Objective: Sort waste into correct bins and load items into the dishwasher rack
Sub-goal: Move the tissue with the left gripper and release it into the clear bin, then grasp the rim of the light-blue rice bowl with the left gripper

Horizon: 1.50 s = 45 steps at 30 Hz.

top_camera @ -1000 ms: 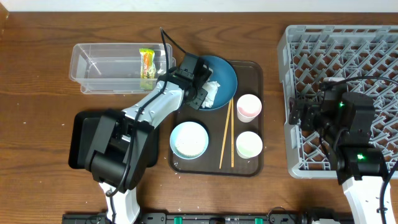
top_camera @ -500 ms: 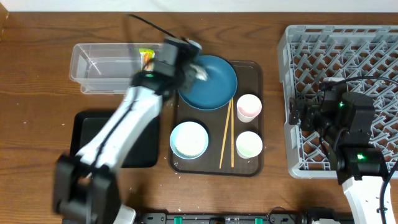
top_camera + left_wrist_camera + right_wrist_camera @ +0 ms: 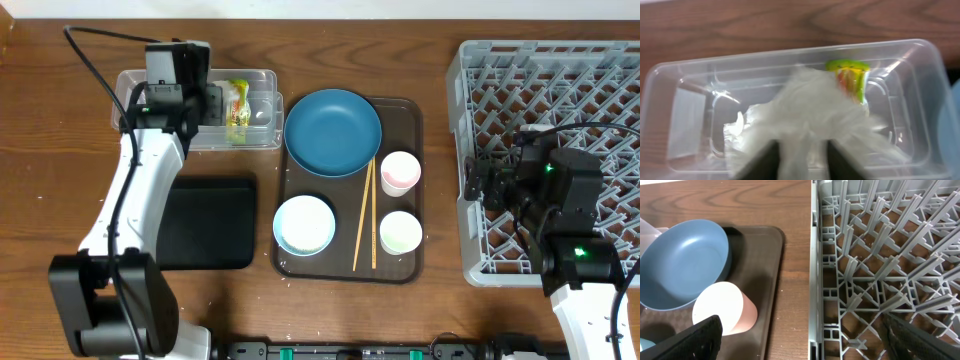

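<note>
Presently lets the crumpled white tissue [image 3: 805,115] go from the opening left gripper [image 3: 802,152], above the middle of the clear tub [image 3: 740,57]. Blurs the tissue too much to tell whether touching the tub's floor. Shows the snack wrapper [image 3: 852,80] lying inside the tub toward its three o'clock end, just beside the tissue in the left wrist view. Puts the tub at ten o'clock on the table [image 3: 60,60] in the overhead view, and the black tray [image 3: 205,222] at six o'clock of the tub, apart from it. Finds the brown serving tray [image 3: 340,262] mid-table, bearing the dark blue plate [image 3: 333,132] at its eleven o'clock, the light blue bowl [image 3: 304,224] at seven o'clock, the first white cup [image 3: 400,172] at three o'clock and the second white cup [image 3: 400,232] at five o'clock. Lays the wooden chopsticks [image 3: 366,215] side by side from twelve to six between the bowl and the cups. Holds the right gripper [image 3: 810,339] spread wide, gripping nothing, over the nine o'clock rim of the dishwasher rack [image 3: 560,70], itself at three o'clock on the table. Catches, from the right wrist, the plate and one cup at nine o'clock of the rack's wall.
</note>
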### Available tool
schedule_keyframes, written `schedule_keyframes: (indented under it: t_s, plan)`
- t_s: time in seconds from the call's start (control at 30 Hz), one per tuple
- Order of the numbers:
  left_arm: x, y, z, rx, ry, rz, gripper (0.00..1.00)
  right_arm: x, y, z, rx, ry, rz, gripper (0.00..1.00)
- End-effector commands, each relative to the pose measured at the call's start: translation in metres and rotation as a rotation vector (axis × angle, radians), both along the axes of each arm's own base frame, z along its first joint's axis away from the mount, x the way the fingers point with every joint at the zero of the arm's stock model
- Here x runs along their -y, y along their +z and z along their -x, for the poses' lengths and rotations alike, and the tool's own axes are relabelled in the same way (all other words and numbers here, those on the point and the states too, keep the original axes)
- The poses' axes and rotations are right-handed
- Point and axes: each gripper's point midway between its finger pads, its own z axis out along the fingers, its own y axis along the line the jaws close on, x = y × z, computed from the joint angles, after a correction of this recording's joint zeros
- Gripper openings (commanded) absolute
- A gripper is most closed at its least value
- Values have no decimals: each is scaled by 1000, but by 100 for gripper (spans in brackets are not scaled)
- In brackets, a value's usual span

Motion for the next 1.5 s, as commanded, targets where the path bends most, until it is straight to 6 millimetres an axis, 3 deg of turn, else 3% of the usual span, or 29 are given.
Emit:
schedule_keyframes:
  t_s: [0.0, 0.07, 0.23, 0.3, 0.5, 0.6, 0.73, 1.0, 1.2, 1.47]
  plan:
    - [-7, -12, -3, -18, 24, 0, 50, -4, 9, -2, 21, 21, 3, 99]
    - [-7, -14, -4, -21, 23, 1, 62, -4, 9, -2, 21, 21, 3, 99]
    - [1, -14, -3, -24, 29, 32, 64, -4, 9, -2, 21, 21, 3, 99]
    - [12, -13, -3, -23, -6, 56, 65, -4, 9, -2, 21, 20, 3, 99]
    - [87, 16, 11, 13, -230, 207, 64, 0, 8, -3, 19, 2, 17, 99]
    - [118, 19, 24, -7, -301, 211, 65, 0, 8, -3, 19, 3, 17, 99]
    - [151, 3, 55, -124, -379, 205, 65, 0, 8, -2, 17, 3, 17, 99]
    - [173, -32, 131, -466, -260, 306, 64, 0, 6, -1, 6, 3, 16, 99]
    - [190, -56, 167, -585, -237, 310, 64, 0, 6, 0, 5, 3, 16, 99]
    - [228, -91, 206, -665, -280, 288, 64, 0, 6, 0, 5, 3, 15, 99]
